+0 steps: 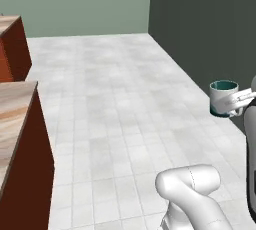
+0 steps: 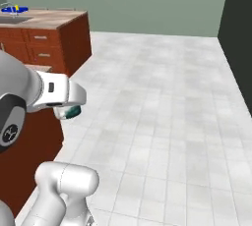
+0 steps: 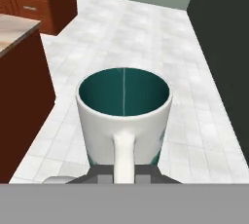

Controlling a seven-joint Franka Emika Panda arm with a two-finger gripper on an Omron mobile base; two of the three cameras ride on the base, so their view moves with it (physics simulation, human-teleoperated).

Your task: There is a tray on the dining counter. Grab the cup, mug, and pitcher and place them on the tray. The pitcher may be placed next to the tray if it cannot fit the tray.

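Mug: white mug (image 3: 124,116) with teal inside, upright, mouth open upward, carried in the air above the tiled floor (image 1: 125,104).
Fingers: the gripper (image 1: 235,105) is clamped on the mug at its handle side; in the hand view the white loop handle points toward the camera, between the finger bases.
Mug seen from the sides: in the left base view the mug (image 1: 222,98) hangs at the end of the white hand; in the right base view only its teal lower edge (image 2: 71,113) peeks out under the hand.
Dining counter: marbled top (image 3: 12,35) on dark red-brown cabinets, left of the mug, apart from it.
Tray: blue tray (image 2: 12,9) on a counter far beyond the mug, well apart.
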